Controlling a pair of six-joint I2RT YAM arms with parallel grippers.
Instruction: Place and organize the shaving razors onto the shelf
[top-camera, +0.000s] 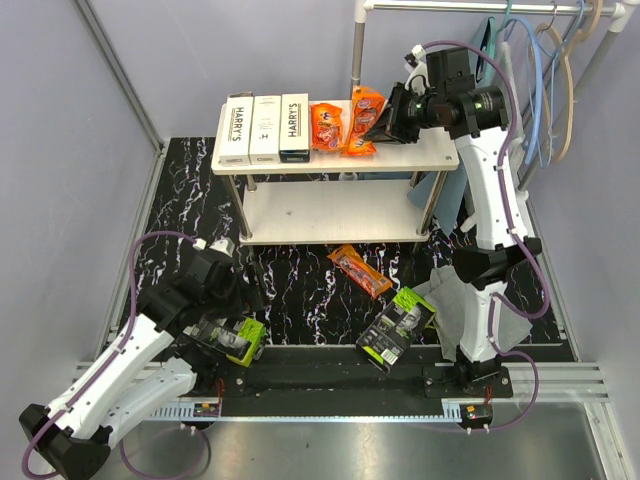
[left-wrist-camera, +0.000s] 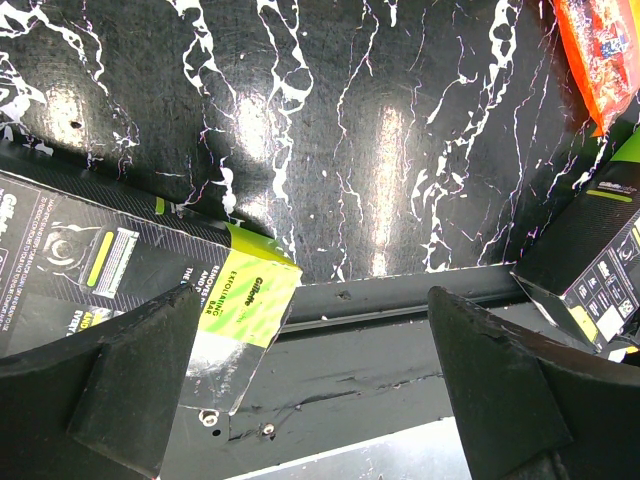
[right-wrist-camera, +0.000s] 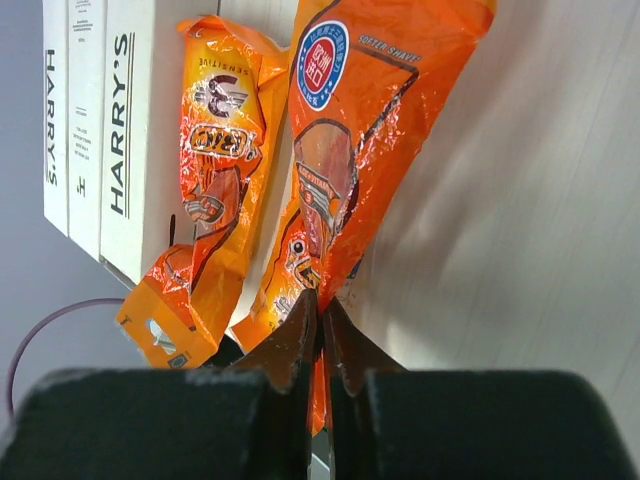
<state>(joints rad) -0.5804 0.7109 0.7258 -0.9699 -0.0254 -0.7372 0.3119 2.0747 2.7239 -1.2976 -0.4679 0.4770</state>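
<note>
Orange razor pack pinched on the shelf's top board; the other pincer gapes over the bench's near edge.

At the bench's near left corner the left pincer (left-wrist-camera: 315, 400) hangs with its jaws spread wide, holding nothing, one finger over a black-and-lime blister pack (left-wrist-camera: 120, 270). A second blister pack (top-camera: 398, 325) lies along the near edge, further right. A loose orange pack (top-camera: 360, 270) lies mid-bench, just before the shelf (top-camera: 420, 155). On the shelf's top board three white HARRY'S boxes (top-camera: 264, 128) sit side by side at the left end, with a flat orange pack (top-camera: 326, 126) beside them. Next to that, the right pincer (right-wrist-camera: 320, 305) is clamped tight on one end of the gripped orange pack (right-wrist-camera: 350, 150).
</note>
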